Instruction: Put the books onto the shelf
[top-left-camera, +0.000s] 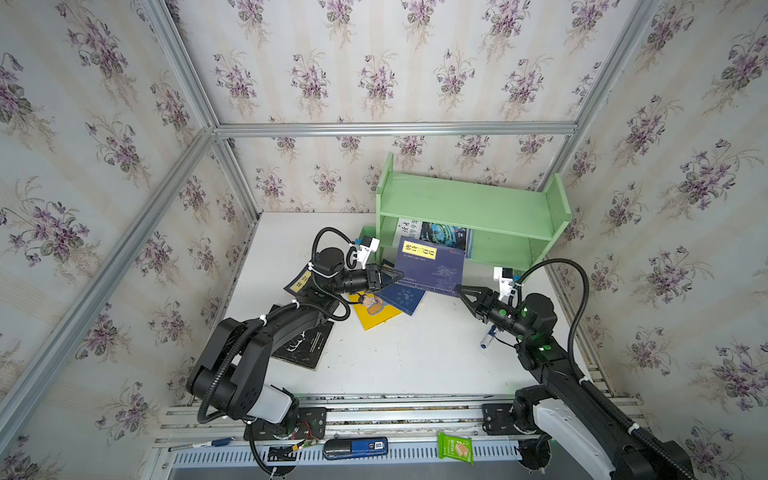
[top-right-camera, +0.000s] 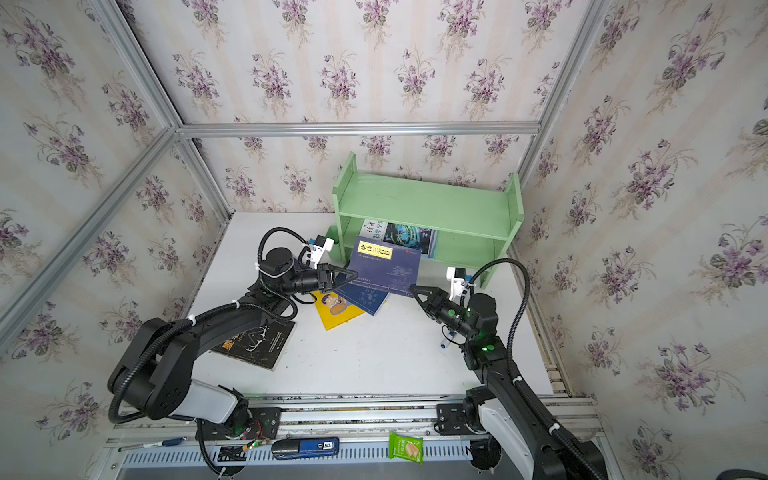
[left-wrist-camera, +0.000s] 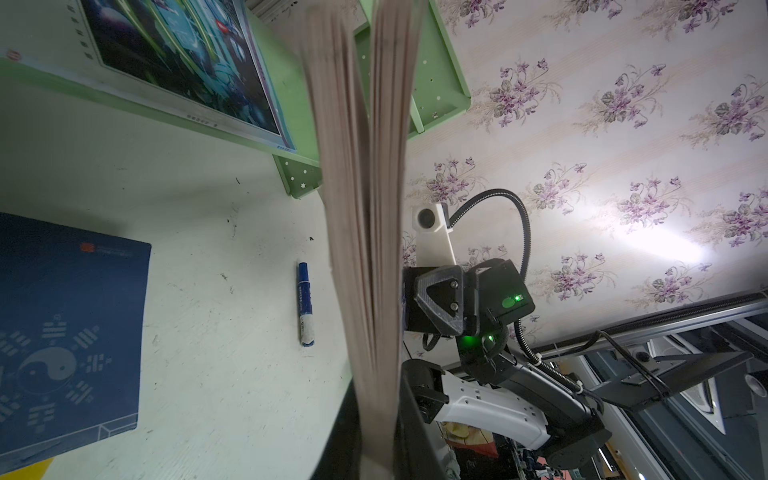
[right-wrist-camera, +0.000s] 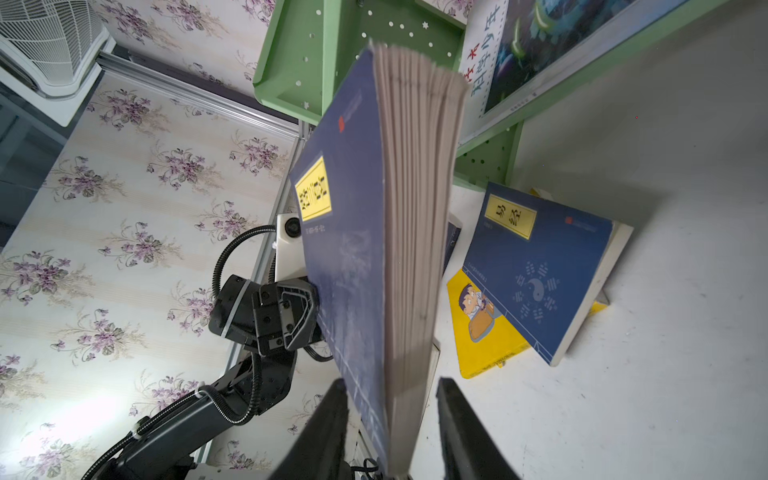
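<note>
A navy book with a yellow label (top-left-camera: 432, 266) (top-right-camera: 386, 266) hangs tilted in front of the pale green shelf (top-left-camera: 469, 203) (top-right-camera: 424, 199). My left gripper (top-left-camera: 395, 276) (left-wrist-camera: 376, 449) is shut on its left edge. My right gripper (top-left-camera: 461, 291) (right-wrist-camera: 390, 415) is open, and its fingers (right-wrist-camera: 328, 415) stand on either side of the book's right corner with gaps. The white-and-blue magazine (top-left-camera: 440, 232) lies on the lower tier. On the table lie a second navy book (top-left-camera: 405, 299) over the yellow one (top-left-camera: 374, 316), a black book (top-left-camera: 307, 345) and a third navy book (top-left-camera: 301, 282) under my left arm.
A blue-and-white marker pen (top-left-camera: 488, 337) (left-wrist-camera: 304, 303) lies on the table beside my right arm. Papered walls with metal framing close in the table on three sides. A green snack packet (top-left-camera: 455, 449) and a blue device (top-left-camera: 355, 448) rest on the front rail.
</note>
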